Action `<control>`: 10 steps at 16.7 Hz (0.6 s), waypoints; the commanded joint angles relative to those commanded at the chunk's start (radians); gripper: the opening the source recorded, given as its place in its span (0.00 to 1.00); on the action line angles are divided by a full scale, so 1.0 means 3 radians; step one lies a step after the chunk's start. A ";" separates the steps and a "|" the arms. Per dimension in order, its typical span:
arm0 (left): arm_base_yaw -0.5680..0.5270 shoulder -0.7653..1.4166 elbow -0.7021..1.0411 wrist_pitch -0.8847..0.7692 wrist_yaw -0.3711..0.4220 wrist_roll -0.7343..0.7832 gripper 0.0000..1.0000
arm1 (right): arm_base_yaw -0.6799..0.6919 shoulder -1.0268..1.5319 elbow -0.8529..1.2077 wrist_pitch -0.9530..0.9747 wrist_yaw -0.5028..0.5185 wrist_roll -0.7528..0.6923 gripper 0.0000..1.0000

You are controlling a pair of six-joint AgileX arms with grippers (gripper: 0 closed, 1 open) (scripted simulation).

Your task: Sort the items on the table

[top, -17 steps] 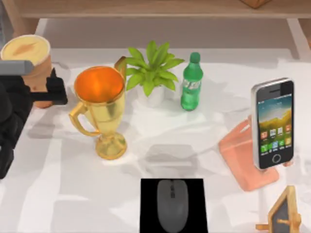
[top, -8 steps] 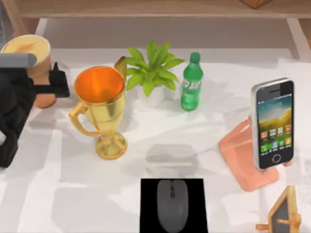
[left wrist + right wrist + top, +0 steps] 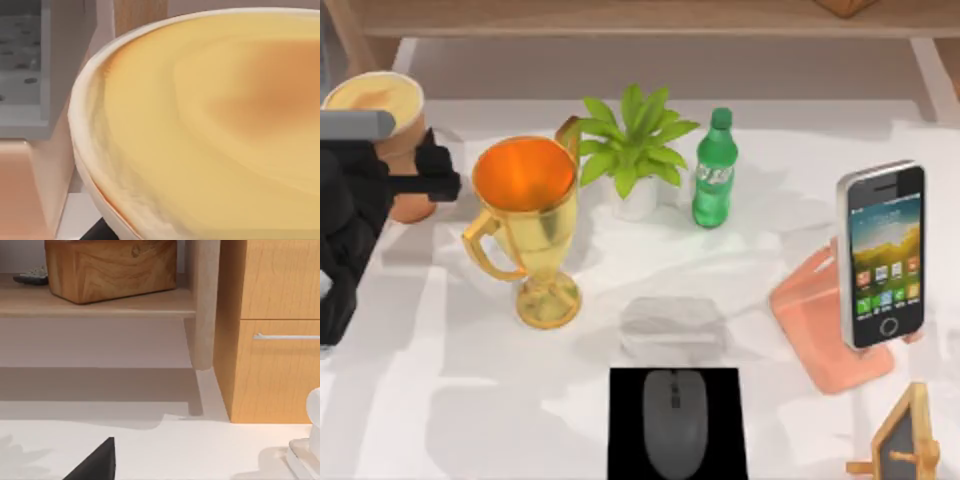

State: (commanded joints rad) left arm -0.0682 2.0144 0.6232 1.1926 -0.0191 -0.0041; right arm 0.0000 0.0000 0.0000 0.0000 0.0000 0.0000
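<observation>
Gold trophy seemingly beside cup

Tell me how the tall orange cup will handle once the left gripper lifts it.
The orange cup is tall with a narrower base, so it will probably tip if nudged up high. Its cream-yellow top sits brim-full, so tilting may spill it. The left gripper is at its side by the gold trophy, and a swing may knock that.

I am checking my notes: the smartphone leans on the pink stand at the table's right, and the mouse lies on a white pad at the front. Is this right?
Not quite: the pad under the mouse is black, as the top view shows. The smartphone does lean on the pink stand at the table's right.
</observation>
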 joint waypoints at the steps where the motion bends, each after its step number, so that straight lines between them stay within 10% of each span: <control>1: 0.0000 0.0000 0.0000 0.0000 0.0000 0.0000 0.25 | 0.0000 0.0000 0.0000 0.0000 0.0000 0.0000 1.00; 4: 0.0000 0.0000 0.0000 0.0000 0.0000 0.0000 0.02 | 0.0000 0.0000 0.0000 0.0000 0.0000 0.0000 1.00; 10: 0.0000 0.0000 0.0000 0.0000 0.0000 0.0000 0.00 | 0.0000 0.0000 0.0000 0.0000 0.0000 0.0000 1.00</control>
State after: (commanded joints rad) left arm -0.0682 2.0144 0.6232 1.1926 -0.0191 -0.0041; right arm 0.0000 0.0000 0.0000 0.0000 0.0000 0.0000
